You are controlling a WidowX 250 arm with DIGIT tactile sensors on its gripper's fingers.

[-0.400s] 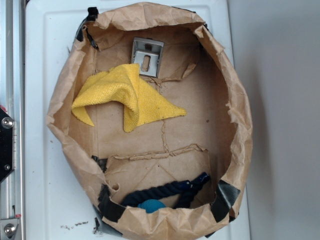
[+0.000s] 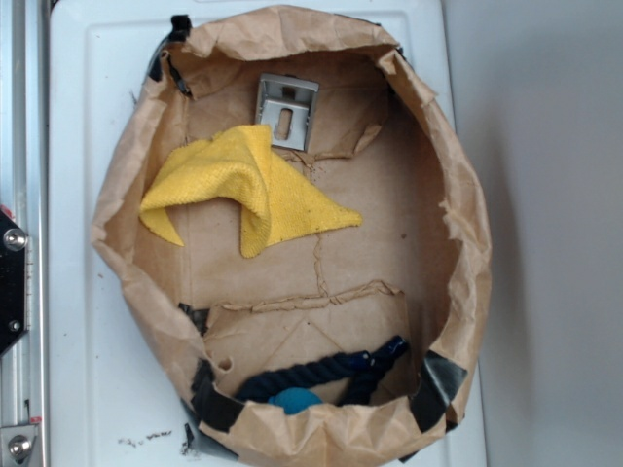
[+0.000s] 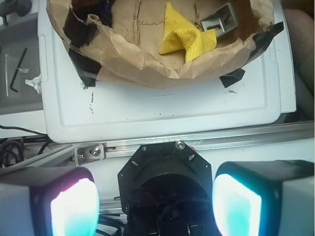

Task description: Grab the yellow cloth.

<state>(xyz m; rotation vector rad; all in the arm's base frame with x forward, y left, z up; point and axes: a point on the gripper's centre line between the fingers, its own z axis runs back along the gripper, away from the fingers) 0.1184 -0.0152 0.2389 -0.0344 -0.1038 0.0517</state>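
Wrist view shows your end effector [image 3: 156, 206] spread wide, seemingly well short of the yellow cloth [image 2: 248, 190]; approach and grasp remain undone.

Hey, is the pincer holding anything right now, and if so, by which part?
Nothing is held. The pincer is open with an empty gap, back over the rail, while the yellow cloth lies crumpled inside the paper bag.

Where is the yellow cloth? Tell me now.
In the exterior view the yellow cloth lies inside the paper bag, upper left of its floor, just below the metal bracket.
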